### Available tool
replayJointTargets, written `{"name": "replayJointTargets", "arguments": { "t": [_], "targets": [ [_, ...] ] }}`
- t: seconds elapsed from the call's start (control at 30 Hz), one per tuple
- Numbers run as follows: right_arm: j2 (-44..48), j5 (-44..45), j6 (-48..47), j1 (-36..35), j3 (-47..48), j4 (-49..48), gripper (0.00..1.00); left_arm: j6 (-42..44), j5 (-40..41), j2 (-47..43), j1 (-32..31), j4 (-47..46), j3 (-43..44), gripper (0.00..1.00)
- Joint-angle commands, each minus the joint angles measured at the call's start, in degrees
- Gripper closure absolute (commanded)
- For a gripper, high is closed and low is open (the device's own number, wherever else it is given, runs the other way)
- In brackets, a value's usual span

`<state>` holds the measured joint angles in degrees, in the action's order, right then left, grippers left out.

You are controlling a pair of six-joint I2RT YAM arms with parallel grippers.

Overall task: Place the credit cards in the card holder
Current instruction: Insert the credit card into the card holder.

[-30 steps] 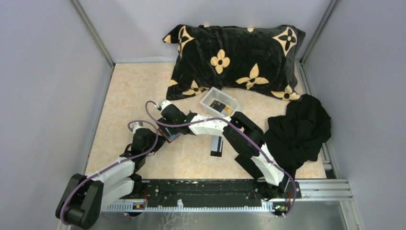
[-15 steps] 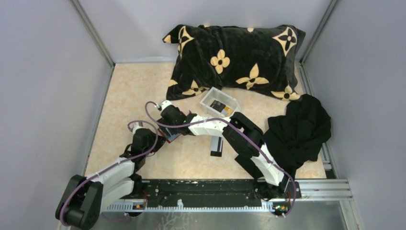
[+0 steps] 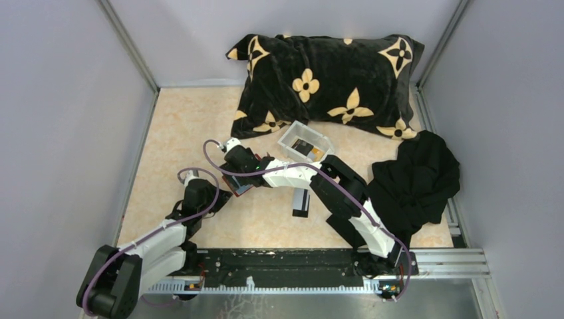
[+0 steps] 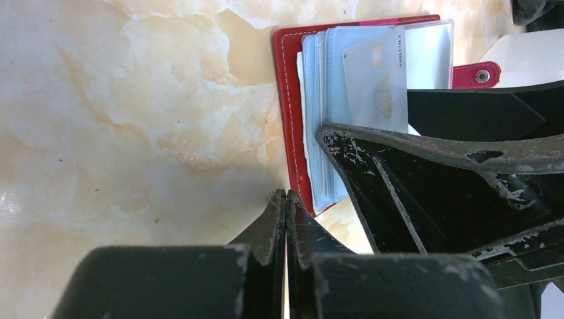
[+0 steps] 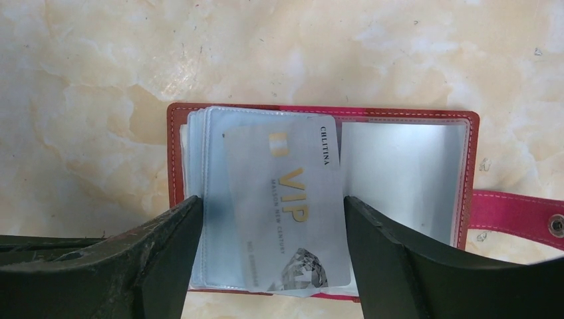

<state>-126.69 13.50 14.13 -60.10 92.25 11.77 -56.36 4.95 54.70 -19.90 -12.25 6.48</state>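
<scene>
The card holder (image 5: 399, 173) lies open and flat on the marbled table (image 3: 179, 126), left of the table's middle, its red stitched border framing a stack of clear pockets. Its strap (image 5: 519, 216), with a snap at the end, sticks out past one short edge. A pale VIP card (image 5: 292, 199) sits slightly tilted on the pocket stack, its lower end past the pockets' lower edge; whether its top is under a clear leaf cannot be told. The right gripper (image 5: 273, 206) straddles this card with its jaws spread wide and clamping nothing: one finger stands at the outer edge of the pocket stack, the other just beside the card's long edge. The left gripper (image 4: 286, 199) is clenched with nothing between its fingers, its tip on the table just beside the holder's red edge near a corner. Bare table lies open to the left of the holder and toward the far wall. On the other side, under the right arm, a pale grey card (image 3: 300, 203) with a black stripe and a black end lies flat. Farther back, a clear tray (image 3: 305, 141) holding flat dark and yellowish pieces sits against a flowered pillow (image 3: 326, 83). A black cloth (image 3: 416, 176) is heaped at the right edge.
</scene>
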Motion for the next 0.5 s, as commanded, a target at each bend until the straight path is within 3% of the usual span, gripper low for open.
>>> {"name": "replayJointTargets", "arguments": {
  "t": [0.0, 0.37, 0.47],
  "targets": [
    [-0.99, 2.38, -1.96, 0.85, -2.99, 8.75, 0.25, 0.07, 0.12, 0.19, -0.35, 3.2, -1.36, 1.0],
    [-2.09, 3.24, -0.08, 0.4, -0.95, 11.36, 0.3, -0.25, -1.04, 2.1, -0.37, 0.93, -1.39, 1.0],
    [-2.63, 4.35, 0.81, 0.42, -0.19, 12.3, 0.27, -0.19, -1.0, 1.89, -0.4, 0.91, -1.59, 1.0]
  ]
}}
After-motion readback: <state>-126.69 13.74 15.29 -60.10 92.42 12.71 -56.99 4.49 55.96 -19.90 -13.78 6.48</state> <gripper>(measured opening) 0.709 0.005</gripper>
